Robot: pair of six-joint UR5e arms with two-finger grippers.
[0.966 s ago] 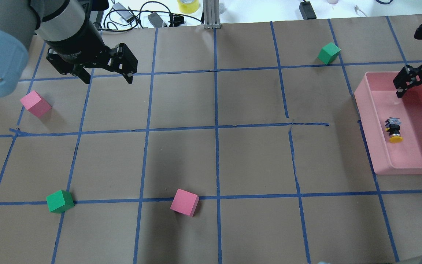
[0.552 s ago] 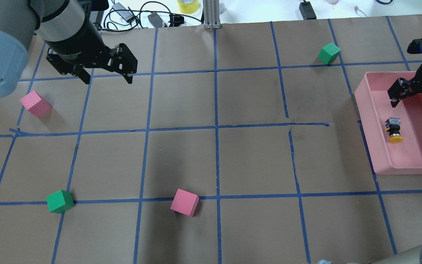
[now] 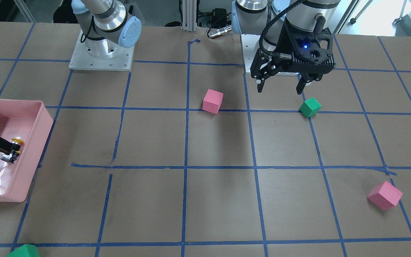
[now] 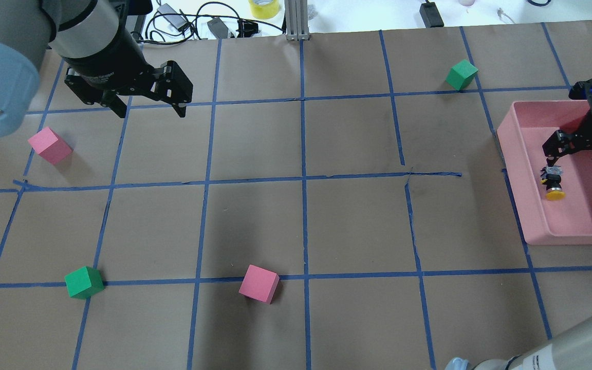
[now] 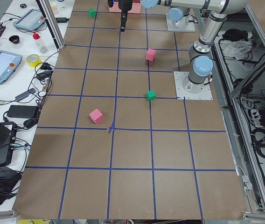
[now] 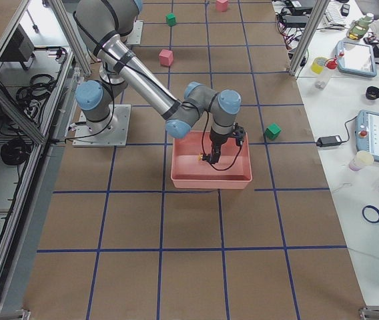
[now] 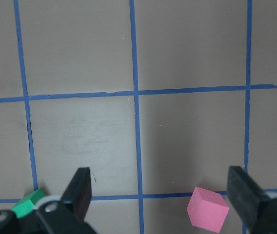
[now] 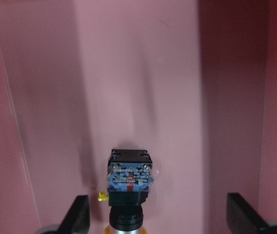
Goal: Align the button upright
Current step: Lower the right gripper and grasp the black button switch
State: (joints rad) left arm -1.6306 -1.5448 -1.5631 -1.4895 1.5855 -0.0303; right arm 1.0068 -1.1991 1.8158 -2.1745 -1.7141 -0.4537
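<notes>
The button (image 4: 553,183) lies on its side in the pink bin (image 4: 513,154), yellow cap toward the near side. It also shows in the front view (image 3: 13,149). My right gripper (image 4: 573,157) is open and hangs just behind and above the button, inside the bin. In the right wrist view the button (image 8: 128,184) shows its grey-blue base end, low and left of centre, close to the left finger of the gripper (image 8: 160,217). My left gripper (image 4: 151,112) is open and empty above the far left of the table.
A pink cube (image 4: 49,145) and a green cube (image 4: 84,282) sit at the left, another pink cube (image 4: 259,283) near the front middle, another green cube (image 4: 461,74) behind the bin. Cables and tape lie past the far edge.
My right gripper has moved toward the near side and down into the bin, closer to the button. The button and my left arm have not moved.
</notes>
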